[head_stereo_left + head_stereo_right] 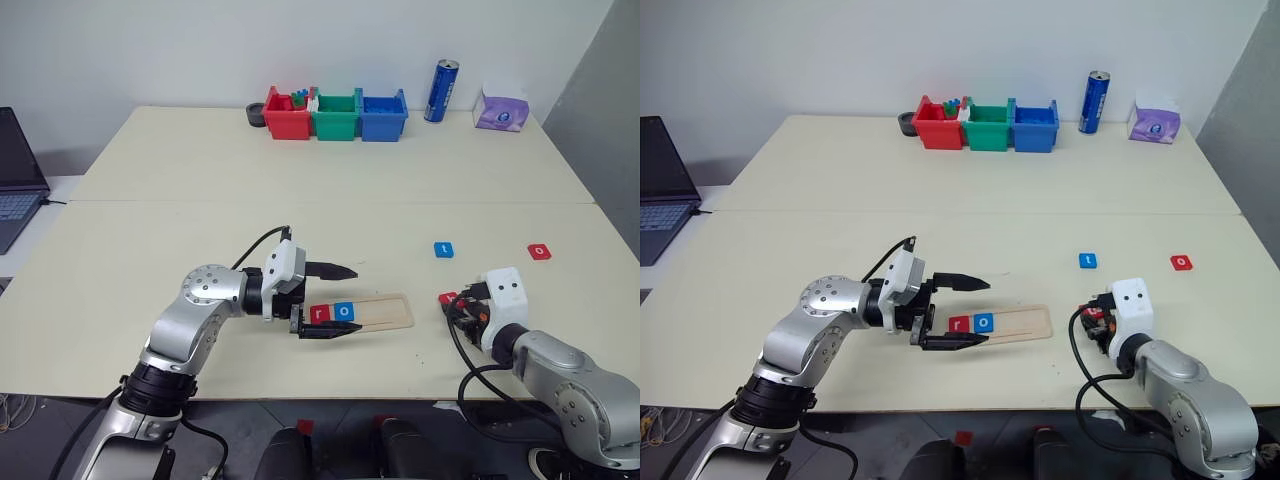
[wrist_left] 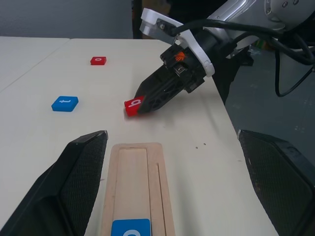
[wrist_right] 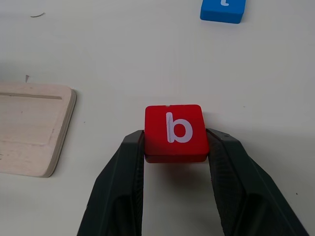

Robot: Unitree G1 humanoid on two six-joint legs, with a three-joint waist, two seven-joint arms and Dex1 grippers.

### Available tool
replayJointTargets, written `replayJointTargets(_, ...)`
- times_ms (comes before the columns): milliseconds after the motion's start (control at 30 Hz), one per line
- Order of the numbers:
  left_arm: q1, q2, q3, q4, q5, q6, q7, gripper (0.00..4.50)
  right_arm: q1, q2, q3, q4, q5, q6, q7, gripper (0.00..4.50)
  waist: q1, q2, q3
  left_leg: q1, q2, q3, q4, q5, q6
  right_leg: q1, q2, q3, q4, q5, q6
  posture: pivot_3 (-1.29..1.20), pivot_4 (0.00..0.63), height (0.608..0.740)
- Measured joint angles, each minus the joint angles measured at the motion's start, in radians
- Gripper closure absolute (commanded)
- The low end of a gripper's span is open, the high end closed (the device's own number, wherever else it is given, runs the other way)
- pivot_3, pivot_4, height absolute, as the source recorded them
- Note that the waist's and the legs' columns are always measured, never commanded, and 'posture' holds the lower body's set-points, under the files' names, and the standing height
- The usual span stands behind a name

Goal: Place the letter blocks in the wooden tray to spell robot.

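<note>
The right gripper (image 3: 174, 147) is clamped on the red b block (image 3: 174, 132), one black finger pressed to each side of it, low at the right of the head camera's frame and just right of the wooden tray (image 1: 385, 312). The b faces up and the block sits at or just above the table (image 1: 200, 180) (which of the two I cannot tell). The tray lies in the lower middle of the frame with a red r block (image 1: 320, 313) and a blue o block (image 1: 344, 311) side by side at its left end; the rest of its slot is bare wood. The left gripper (image 1: 340, 300) is spread wide and holds nothing, its two fingers reaching over the tray's left end, one above and one below the two seated blocks. A blue t block (image 1: 444, 250) and a red o block (image 1: 540, 252) lie loose on the table at the right of the frame, well apart from each other
</note>
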Motion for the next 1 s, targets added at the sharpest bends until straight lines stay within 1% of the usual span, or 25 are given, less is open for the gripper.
replayJointTargets(233, -0.006, -0.002, -0.001, -0.003, 0.0, 0.005, 0.003, 0.0, -0.033, 0.042, 0.017, -0.001, 0.0, 0.069, -0.023, 3.04, 0.0, 0.0, 0.0, 0.0, 0.0, 0.0, 0.0, 0.0, 0.0, 0.0, 0.0, 0.0, 0.0, 0.0, 0.0, 0.0, 0.15, 0.74)
replayJointTargets(300, -0.007, -0.003, -0.001, -0.004, 0.0, 0.006, 0.003, 0.0, -0.042, 0.06, 0.015, -0.005, 0.0, 0.09, -0.029, 2.29, 0.0, 0.0, 0.0, 0.0, 0.0, 0.0, 0.0, 0.0, 0.0, 0.0, 0.001, 0.0, 0.0, 0.0, 0.0, 0.0, 0.15, 0.74)
replayJointTargets(367, -0.011, -0.007, -0.002, -0.004, 0.0, 0.008, 0.002, 0.0, -0.043, 0.085, 0.016, -0.008, 0.001, 0.112, -0.03, 1.64, 0.0, 0.0, 0.0, 0.0, 0.001, -0.001, 0.0, 0.0, 0.0, 0.0, 0.001, 0.0, 0.0, 0.0, 0.0, 0.0, 0.15, 0.74)
replayJointTargets(500, -0.027, -0.011, -0.002, -0.003, 0.0, 0.01, 0.001, 0.0, -0.044, 0.105, 0.018, -0.024, 0.004, 0.128, -0.027, 0.17, -0.001, 0.0, 0.0, 0.0, 0.0, 0.0, 0.0, 0.0, 0.0, 0.0, 0.001, 0.0, 0.0, 0.0, 0.0, 0.0, 0.15, 0.74)
replayJointTargets(533, -0.028, -0.011, -0.002, -0.003, 0.0, 0.01, 0.0, 0.0, -0.043, 0.111, 0.017, -0.028, 0.006, 0.128, -0.024, 0.05, -0.001, 0.0, 0.0, 0.0, 0.0, 0.0, 0.0, 0.0, 0.0, 0.0, 0.001, 0.0, 0.0, 0.0, 0.0, 0.0, 0.15, 0.74)
replayJointTargets(667, -0.028, -0.012, -0.002, -0.002, 0.0, 0.01, -0.001, 0.0, -0.042, 0.102, 0.008, -0.03, 0.012, 0.127, -0.001, 0.05, -0.001, 0.0, 0.0, 0.0, 0.0, 0.0, 0.0, 0.0, 0.0, 0.0, 0.001, 0.0, 0.0, 0.0, 0.0, 0.0, 0.15, 0.74)
replayJointTargets(767, -0.028, -0.014, -0.003, 0.0, 0.0, 0.01, -0.001, 0.0, -0.042, 0.011, -0.002, -0.03, 0.013, 0.108, 0.039, 0.05, -0.001, 0.0, 0.0, 0.0, 0.0, 0.0, 0.0, 0.0, 0.0, 0.0, 0.0, 0.0, -0.001, 0.0, 0.0, 0.0, 0.15, 0.74)
replayJointTargets(867, -0.028, -0.015, -0.003, 0.008, 0.0, 0.009, -0.002, 0.0, -0.071, -0.118, -0.04, -0.007, 0.013, 0.044, 0.112, 0.05, -0.001, -0.001, 0.0, 0.0, 0.0, 0.0, 0.0, 0.0, 0.0, 0.0, 0.0, -0.001, -0.001, 0.0, 0.0, 0.0, 0.15, 0.74)
replayJointTargets(1000, -0.029, -0.029, -0.003, 0.017, 0.0, 0.004, -0.002, 0.0, -0.154, -0.203, -0.081, 0.038, 0.058, -0.046, 0.234, 0.05, -0.003, -0.001, 0.0, 0.0, 0.0, -0.001, -0.001, 0.0, 0.0, 0.0, 0.002, 0.0, -0.001, 0.0, 0.0, 0.0, 0.15, 0.74)
